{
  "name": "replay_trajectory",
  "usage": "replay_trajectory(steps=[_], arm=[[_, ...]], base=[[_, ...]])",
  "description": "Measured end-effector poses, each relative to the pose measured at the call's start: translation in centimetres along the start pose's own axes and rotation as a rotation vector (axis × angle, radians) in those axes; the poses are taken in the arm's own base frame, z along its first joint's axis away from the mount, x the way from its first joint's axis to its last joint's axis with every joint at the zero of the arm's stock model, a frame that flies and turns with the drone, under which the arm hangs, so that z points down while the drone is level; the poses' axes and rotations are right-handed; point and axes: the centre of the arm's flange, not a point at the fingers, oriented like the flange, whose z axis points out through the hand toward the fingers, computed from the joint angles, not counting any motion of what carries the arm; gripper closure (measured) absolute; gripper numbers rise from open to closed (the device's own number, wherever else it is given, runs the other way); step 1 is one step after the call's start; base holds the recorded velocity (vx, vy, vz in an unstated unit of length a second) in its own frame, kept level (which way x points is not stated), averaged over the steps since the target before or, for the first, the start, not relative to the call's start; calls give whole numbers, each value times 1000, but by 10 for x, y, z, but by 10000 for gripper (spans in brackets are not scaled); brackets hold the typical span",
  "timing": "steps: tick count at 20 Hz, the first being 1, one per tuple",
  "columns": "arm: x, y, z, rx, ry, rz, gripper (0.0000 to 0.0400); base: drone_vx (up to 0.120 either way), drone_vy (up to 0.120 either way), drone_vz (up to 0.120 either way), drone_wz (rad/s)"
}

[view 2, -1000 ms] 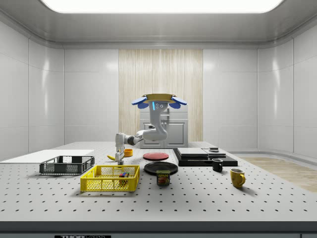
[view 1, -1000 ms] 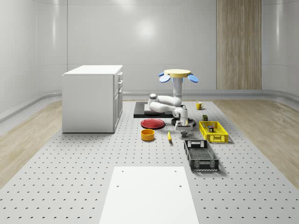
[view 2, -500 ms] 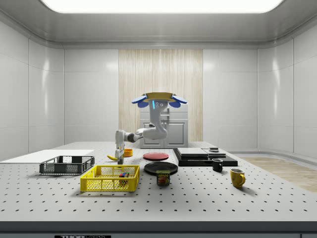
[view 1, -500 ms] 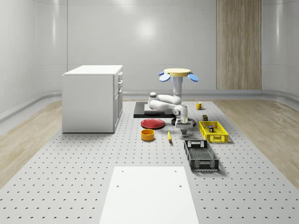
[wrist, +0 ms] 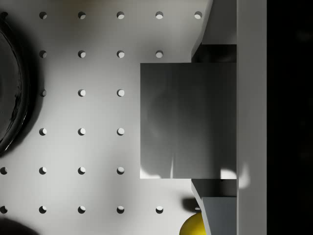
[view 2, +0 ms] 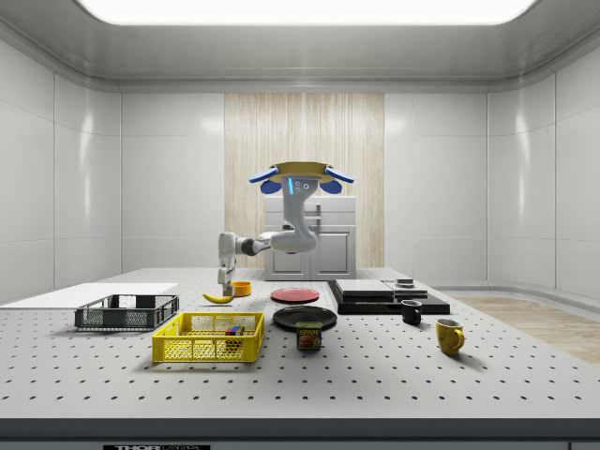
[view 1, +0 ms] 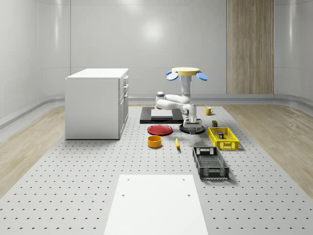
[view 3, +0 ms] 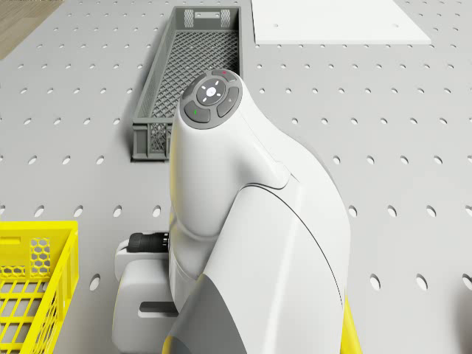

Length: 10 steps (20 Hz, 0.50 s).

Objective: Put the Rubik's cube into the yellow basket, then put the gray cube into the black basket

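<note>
Your wrist view shows the jaws pinching the gray cube (wrist: 188, 120); the side view shows the gripper (view 2: 301, 178) hovering above the desk (view 2: 375, 375), behind the yellow basket (view 2: 208, 337).

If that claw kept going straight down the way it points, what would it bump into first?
Probably the bare table; the gripper, already shut on the gray cube, points down at it.

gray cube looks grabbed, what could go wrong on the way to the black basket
The gray cube sits between the fingers with much of it sticking out past them, so it might slip in transit. The yellow basket lies close beside the gripper, so an early release could land there rather than in the black basket. The banana also lies nearby and might get knocked.
</note>
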Motion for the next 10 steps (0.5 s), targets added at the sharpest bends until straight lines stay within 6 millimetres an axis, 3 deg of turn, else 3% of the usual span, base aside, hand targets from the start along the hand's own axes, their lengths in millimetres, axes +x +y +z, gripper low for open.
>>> replay_trajectory(steps=[6, 10], arm=[[0, 0, -1, 0, 0, 0, 150], [0, 0, -1, 0, 0, 0, 150]], base=[[120, 0, 7, 0], [120, 120, 0, 0]])
